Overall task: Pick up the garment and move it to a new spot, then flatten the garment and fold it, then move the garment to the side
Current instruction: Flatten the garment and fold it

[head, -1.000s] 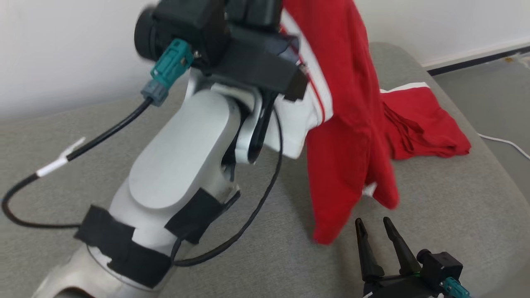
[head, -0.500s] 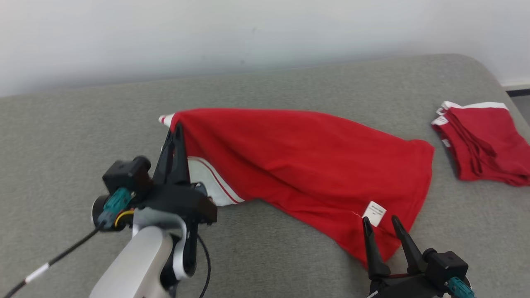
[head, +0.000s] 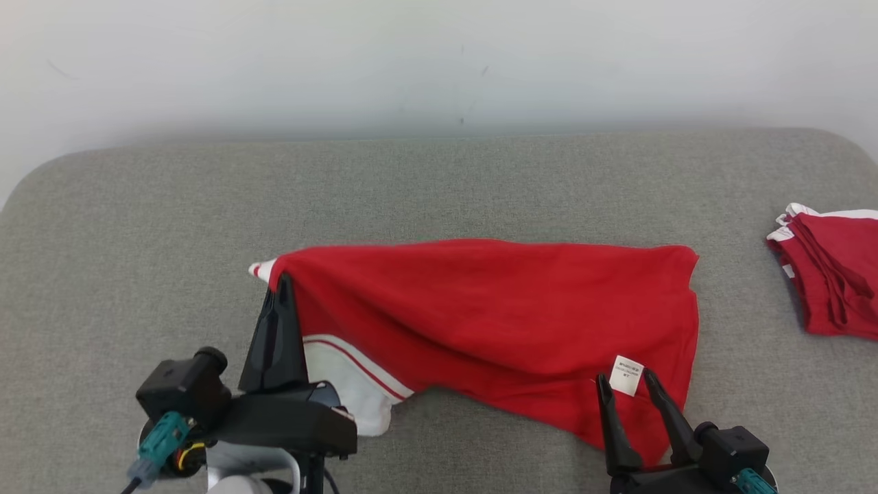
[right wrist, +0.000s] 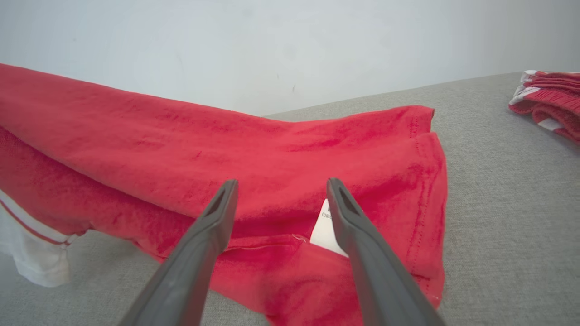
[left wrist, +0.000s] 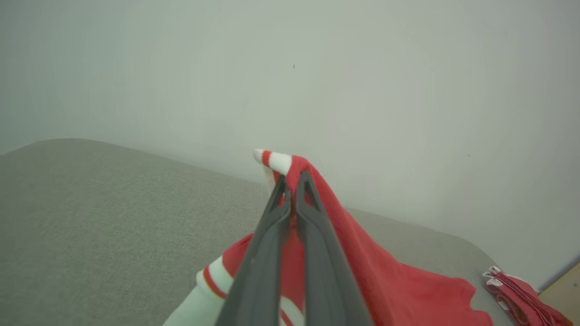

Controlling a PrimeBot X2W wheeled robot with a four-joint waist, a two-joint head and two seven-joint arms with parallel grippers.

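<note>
On grey woven cushion [head: 137, 240], soft red garment [head: 494, 309], wedge-shaped, white trim

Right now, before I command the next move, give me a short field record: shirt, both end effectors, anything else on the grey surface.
Red shirt: stretched lengthwise on the grey surface, one end lifted, not flat
Left end effector: shut on the shirt's corner at the sleeve end, holding it raised
Right end effector: open, fingers either side of the white tag near the hem, not gripping
Other item: folded red clothes at the far right, apart from the shirt
</note>
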